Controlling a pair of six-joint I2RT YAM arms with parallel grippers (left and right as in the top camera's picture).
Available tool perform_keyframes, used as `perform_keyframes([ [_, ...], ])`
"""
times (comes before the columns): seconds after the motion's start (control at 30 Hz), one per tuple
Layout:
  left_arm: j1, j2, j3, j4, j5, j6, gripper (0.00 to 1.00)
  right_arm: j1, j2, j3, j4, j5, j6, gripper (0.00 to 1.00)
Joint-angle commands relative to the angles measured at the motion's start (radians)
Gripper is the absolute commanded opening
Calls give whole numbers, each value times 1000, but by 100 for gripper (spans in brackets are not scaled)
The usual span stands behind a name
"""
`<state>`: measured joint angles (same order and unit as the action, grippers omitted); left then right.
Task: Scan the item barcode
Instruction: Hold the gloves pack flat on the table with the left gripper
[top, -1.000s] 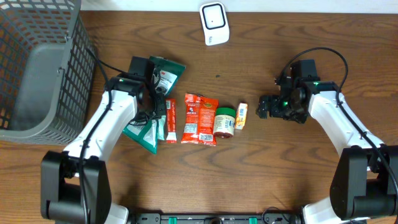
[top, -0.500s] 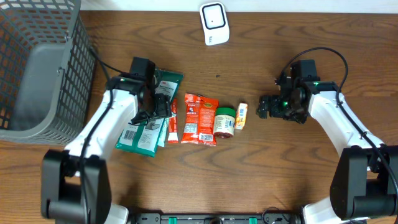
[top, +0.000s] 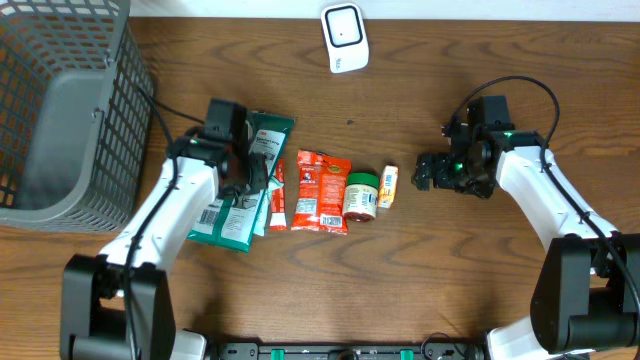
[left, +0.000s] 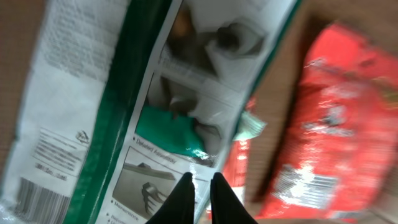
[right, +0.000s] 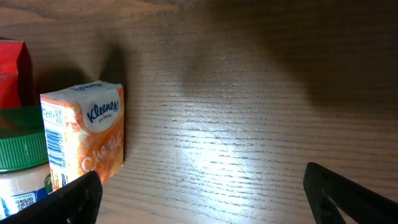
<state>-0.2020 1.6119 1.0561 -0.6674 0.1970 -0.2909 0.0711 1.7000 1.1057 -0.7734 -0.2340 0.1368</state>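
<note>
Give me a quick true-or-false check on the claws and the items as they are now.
1. The right claw is open. True.
2. The Kleenex pack lies in the basket. False: it lies on the table beside the green-lidded jar.
3. The left claw is over the green packet. True.
4. The left claw is wide open. False: it is shut.
5. The scanner sits beside the jar. False: it stands apart at the table's far edge.
</note>
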Motion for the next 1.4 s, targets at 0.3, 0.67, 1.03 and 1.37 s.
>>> perform_keyframes([
  [0.3,-10,32,-131,103,5,5,13,-6,-8,11,-1,1,-3,99],
  [0.67,-13,-127,-57,127,5,5,15,-6,-8,11,-1,1,-4,99],
  [1.03,-31,75,-156,247,40,5,16,-6,-8,11,-1,1,-4,99],
  [1.37,-23,-48,-79,262,33,8,22,-6,-8,11,-1,1,-4,99],
])
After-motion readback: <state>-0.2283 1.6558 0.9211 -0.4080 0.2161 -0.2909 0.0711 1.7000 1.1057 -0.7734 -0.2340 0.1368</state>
